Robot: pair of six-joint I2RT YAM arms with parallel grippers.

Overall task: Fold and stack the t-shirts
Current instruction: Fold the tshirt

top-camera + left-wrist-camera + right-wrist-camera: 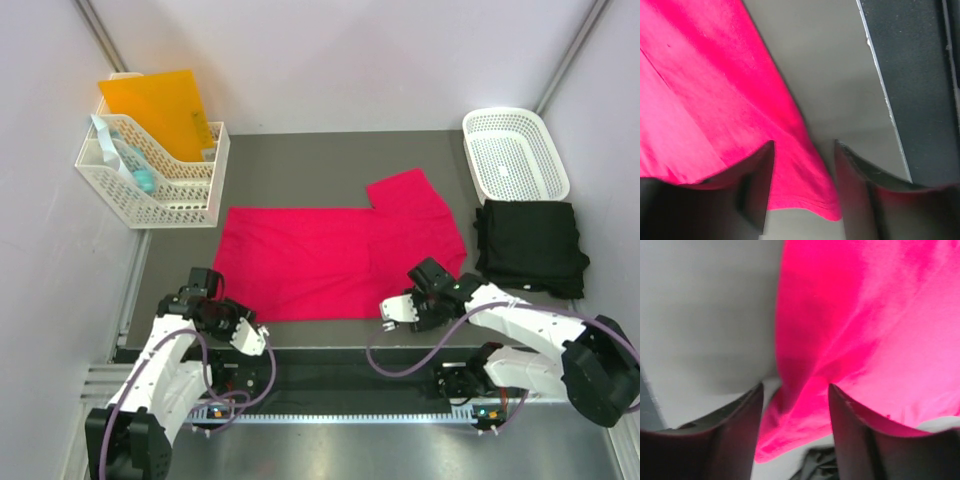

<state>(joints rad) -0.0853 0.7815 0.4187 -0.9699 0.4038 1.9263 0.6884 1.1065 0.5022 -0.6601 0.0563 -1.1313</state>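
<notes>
Left gripper (804, 150) and right gripper (796, 387) sit at either end of the pinkish-red t-shirt's (320, 265) near hem, likely placed for a two-handed fold. Both stand half apart, cloth loose between the fingers, nothing clamped. The shirt lies flat left of the white basket (515, 155), its long axis left-right, one sleeve jutting away at the basket end.

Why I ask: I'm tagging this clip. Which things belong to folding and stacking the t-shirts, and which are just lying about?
Belong to the job: pinkish-red t-shirt, laid out; black t-shirt, folded at the right; left tool and right tool, both at the red shirt's near edge.
Just lying about: white lattice basket; white desk organiser holding an orange folder.
</notes>
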